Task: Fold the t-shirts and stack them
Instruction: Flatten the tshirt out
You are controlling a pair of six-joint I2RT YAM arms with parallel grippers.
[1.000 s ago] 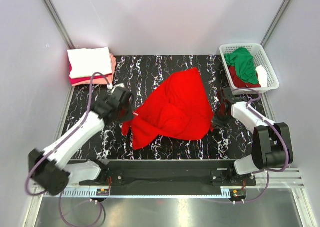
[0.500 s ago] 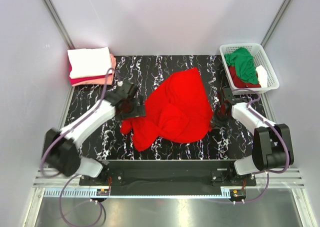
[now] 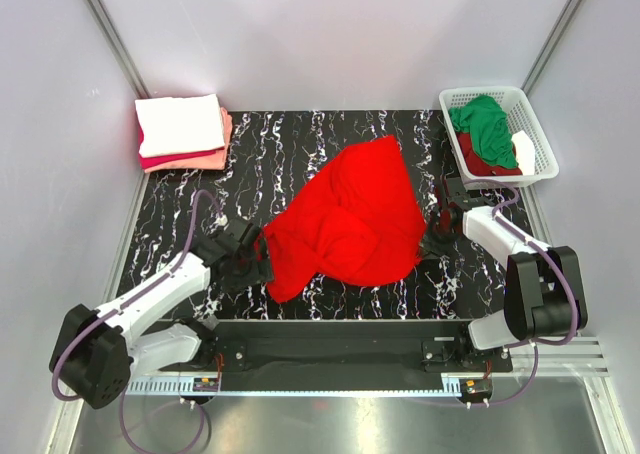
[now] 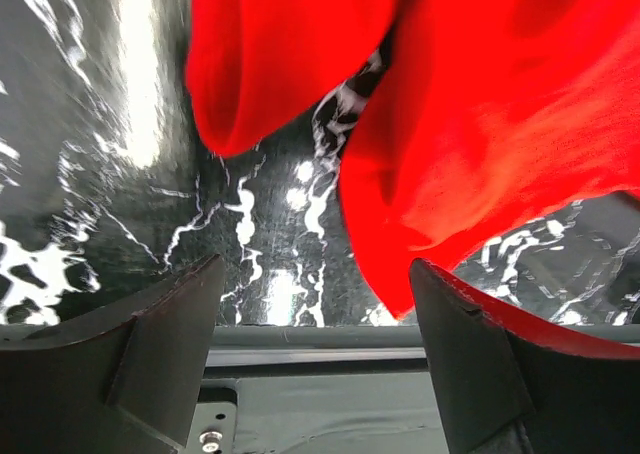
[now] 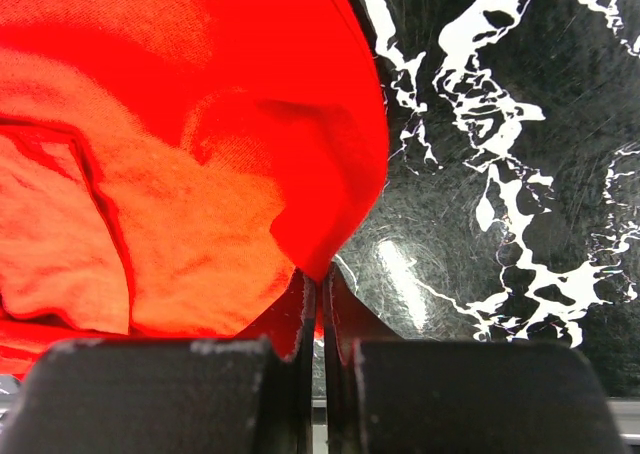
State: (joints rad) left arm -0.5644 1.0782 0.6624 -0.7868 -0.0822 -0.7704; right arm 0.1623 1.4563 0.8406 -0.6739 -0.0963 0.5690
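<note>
Spreading is the step in hand. The red shirt (image 3: 350, 214) lies crumpled mid-table (image 3: 300, 134), not yet flat enough to fold. The right gripper (image 3: 432, 239) has its jaws pressed together on the shirt's right edge. The left gripper (image 3: 258, 258) sits low at the near-left corner with its jaws spread and empty, and the cloth is just beyond its fingertips (image 4: 470, 314).

The next move probably calls for the left gripper to take that near-left corner and pull it away from the right one to stretch the cloth out.

A second ago the left gripper was farther out, at the shirt's left edge. It has since opened and drawn back toward the near side, and the near-left flap has sagged. The right grip, the folded stack (image 3: 180, 129) at far left and the basket (image 3: 545, 139) at far right are unchanged.
</note>
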